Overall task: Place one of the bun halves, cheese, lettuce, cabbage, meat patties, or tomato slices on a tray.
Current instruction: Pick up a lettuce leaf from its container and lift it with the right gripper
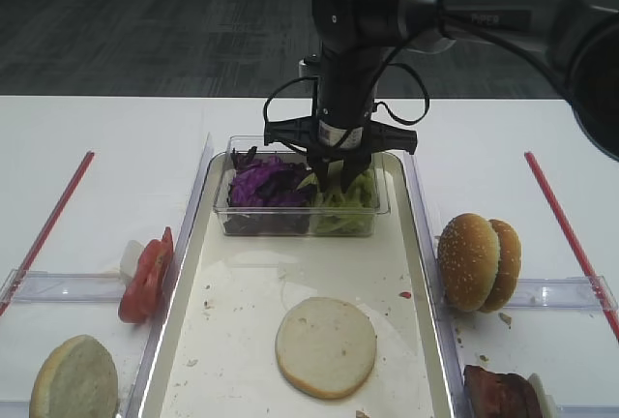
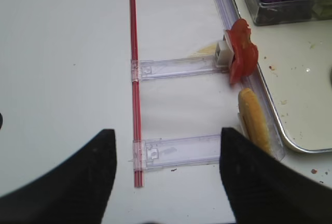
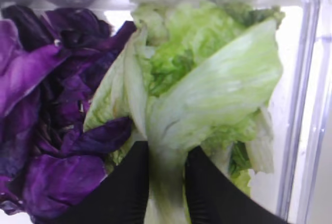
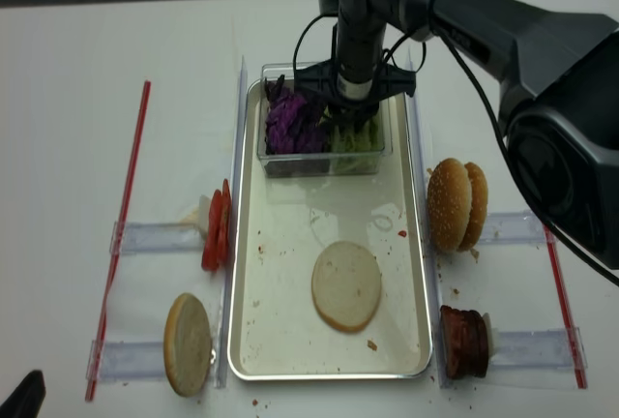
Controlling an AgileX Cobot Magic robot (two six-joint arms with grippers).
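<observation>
My right gripper (image 3: 167, 182) reaches down into the clear tub (image 1: 300, 220) at the far end of the tray (image 1: 242, 341). Its black fingers are closing on the pale stem of a lettuce (image 3: 207, 94) leaf. Purple cabbage (image 3: 46, 105) fills the tub's left half. One bun half (image 1: 325, 346) lies cut face up on the tray floor. My left gripper (image 2: 168, 182) hovers open over bare table at the near left, holding nothing. Cheese is out of view.
Left of the tray stand tomato slices (image 1: 145, 278) and a bun half (image 1: 74, 379) in clear holders. On the right stand two bun halves (image 1: 478, 261) and meat patties (image 1: 503, 394). Red straws (image 2: 134, 79) lie at both sides.
</observation>
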